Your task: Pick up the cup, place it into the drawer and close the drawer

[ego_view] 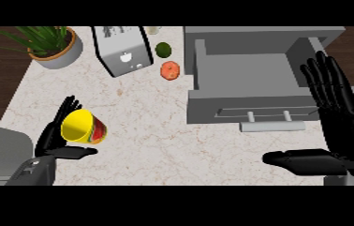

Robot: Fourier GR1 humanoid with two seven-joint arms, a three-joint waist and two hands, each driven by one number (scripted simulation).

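Cup (83,126), yellow inside and red outside, sits tilted at the counter's (152,140) lower left, beside the open left hand (56,138), whose fingers are still extended. Right hand (330,108) stands spread, fingers straight, beside the open grey drawer (242,75), overlapping its right wall.

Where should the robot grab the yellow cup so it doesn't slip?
Best round its side wall, coming from the robot's left. The cup is tilted, its open yellow mouth facing up and left, so the rounded wall is what fingers can wrap. The left hand is still open beside it. The right hand rests open by the drawer.
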